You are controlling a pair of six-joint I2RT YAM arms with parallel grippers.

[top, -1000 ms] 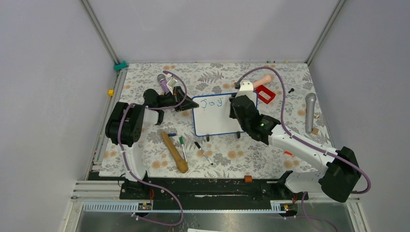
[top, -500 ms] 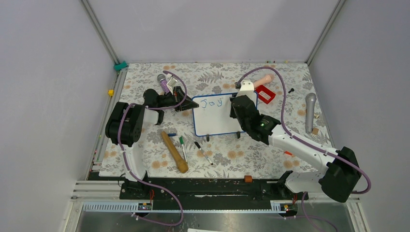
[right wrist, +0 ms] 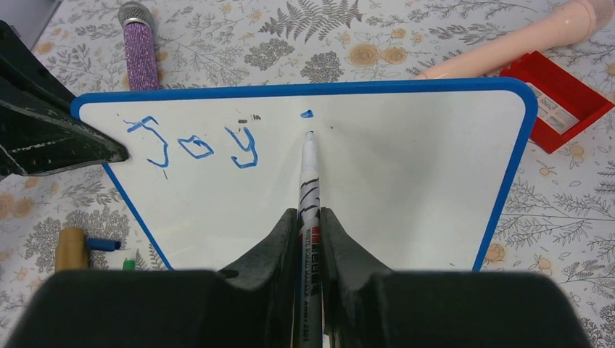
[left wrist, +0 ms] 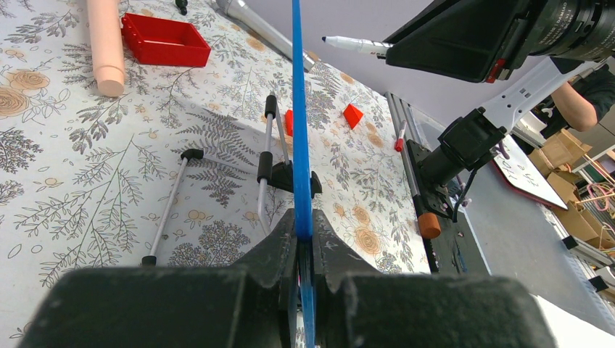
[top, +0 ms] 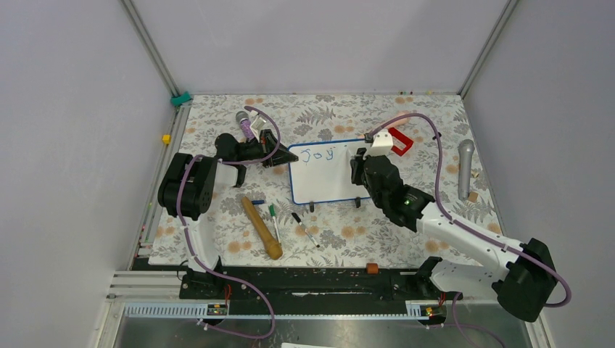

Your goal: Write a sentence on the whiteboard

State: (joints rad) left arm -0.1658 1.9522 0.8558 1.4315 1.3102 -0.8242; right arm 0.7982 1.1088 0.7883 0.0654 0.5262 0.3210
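Observation:
The whiteboard (top: 323, 181) stands tilted on its black feet mid-table, blue-framed. My left gripper (top: 279, 158) is shut on its left edge; in the left wrist view the blue frame (left wrist: 297, 109) runs straight up from between the jaws (left wrist: 303, 232). The sentence (right wrist: 196, 145) reads "Joy" in blue along the top, with a small blue dot (right wrist: 307, 114) to its right. My right gripper (right wrist: 310, 217) is shut on a whiteboard marker (right wrist: 309, 174). The marker's tip sits just below that dot, at or just off the board. From above, the right gripper (top: 360, 163) hangs over the board's right edge.
Near the board's front lie a wooden pestle (top: 262, 228), a green marker (top: 274, 217) and a black pen (top: 304, 228). A red box (top: 398, 140) and peach cylinder (right wrist: 508, 43) sit behind the board. A grey microphone (top: 465, 168) lies right, a purple one (top: 245, 123) back left.
My right arm has shifted slightly to the right and a little toward the near side, still covering the board's right edge. The left gripper and the board have stayed put.

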